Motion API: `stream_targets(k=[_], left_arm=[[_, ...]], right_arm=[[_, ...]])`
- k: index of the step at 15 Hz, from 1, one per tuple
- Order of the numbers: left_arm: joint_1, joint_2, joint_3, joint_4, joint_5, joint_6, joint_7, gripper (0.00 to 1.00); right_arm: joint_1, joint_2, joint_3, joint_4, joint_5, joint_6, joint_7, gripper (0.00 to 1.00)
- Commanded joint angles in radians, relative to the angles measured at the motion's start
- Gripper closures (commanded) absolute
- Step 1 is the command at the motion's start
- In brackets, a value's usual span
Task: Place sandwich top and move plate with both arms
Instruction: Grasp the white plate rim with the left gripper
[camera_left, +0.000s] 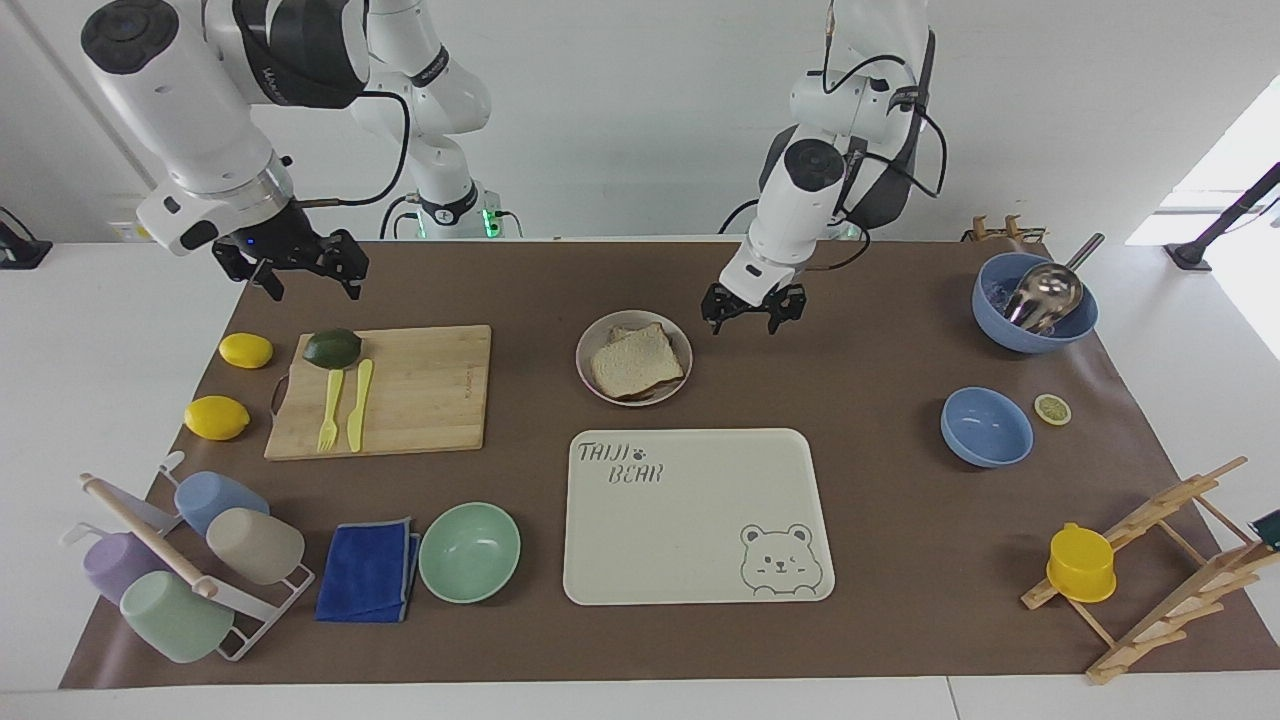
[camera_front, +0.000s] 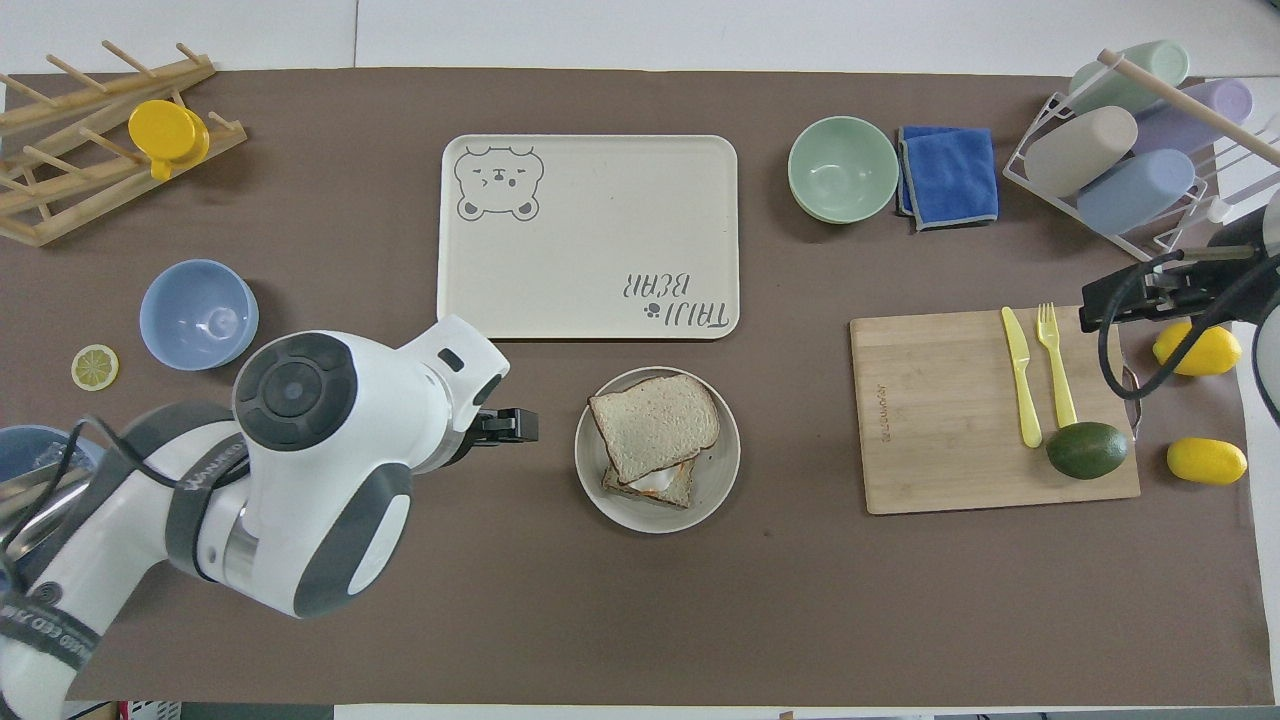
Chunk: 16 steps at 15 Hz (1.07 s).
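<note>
The sandwich top (camera_left: 637, 360) is a plain bread slice lying on the egg toast on the beige plate (camera_left: 586, 345). It sits slightly askew in the overhead view (camera_front: 655, 425), on the plate (camera_front: 725, 470). My left gripper (camera_left: 745, 318) is open and empty, low over the mat beside the plate toward the left arm's end, apart from the rim; it also shows in the overhead view (camera_front: 520, 427). My right gripper (camera_left: 300, 275) is open and empty, raised over the mat by the cutting board's avocado end, and shows in the overhead view (camera_front: 1100, 300).
A cream tray (camera_left: 690, 520) lies just farther from the robots than the plate. The cutting board (camera_left: 400, 390) holds a yellow knife, a fork and an avocado (camera_left: 332, 347), with two lemons beside it. A mint bowl (camera_left: 469, 551), a blue cloth, a cup rack, two blue bowls (camera_left: 986, 426) and a wooden rack stand around.
</note>
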Motion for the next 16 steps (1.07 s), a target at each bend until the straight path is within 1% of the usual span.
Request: stream_targets(k=[1,2,3,6,8,9,10,11,13,15,16], left_arm=[[-0.037,0.034,0.015,-0.015,-0.044,0.059,-0.009,0.01],[-0.051,0.056,0.015,-0.018,-0.044,0.082,-0.009,0.01],[-0.056,0.062,0.015,-0.02,-0.044,0.101,-0.009,0.03],[-0.065,0.097,0.015,-0.021,-0.047,0.122,-0.009,0.17],[-0.082,0.116,0.015,-0.024,-0.055,0.158,-0.012,0.26],[-0.082,0.12,0.015,-0.024,-0.055,0.159,-0.011,0.31],[-0.084,0.125,0.015,-0.024,-0.069,0.161,-0.009,0.31],[-0.085,0.13,0.015,-0.023,-0.081,0.165,-0.008,0.34],[-0.093,0.143,0.015,-0.023,-0.081,0.179,-0.006,0.44],[-0.093,0.145,0.015,-0.018,-0.083,0.179,-0.003,0.48],[-0.093,0.145,0.014,-0.017,-0.083,0.178,-0.003,0.52]], right_arm=[[-0.022,0.006,0.007,0.017,-0.004,-0.047,-0.078,0.0],[-0.022,0.004,-0.007,0.014,-0.006,-0.05,-0.105,0.0],[-0.022,0.004,-0.023,0.012,-0.006,-0.048,-0.102,0.0],[-0.017,0.004,-0.028,0.017,-0.007,-0.039,-0.084,0.0],[-0.008,-0.002,-0.051,0.027,-0.003,-0.034,-0.031,0.0],[-0.002,0.0,-0.053,0.03,0.002,-0.03,0.002,0.0],[0.001,0.0,-0.05,0.03,0.002,-0.031,0.035,0.0],[0.001,-0.002,-0.047,0.03,0.001,-0.031,0.042,0.0],[0.001,-0.002,-0.04,0.03,-0.001,-0.033,0.034,0.0],[0.003,-0.014,-0.04,0.03,-0.003,-0.031,0.034,0.0],[0.001,-0.014,-0.042,0.03,-0.001,-0.031,0.036,0.0]])
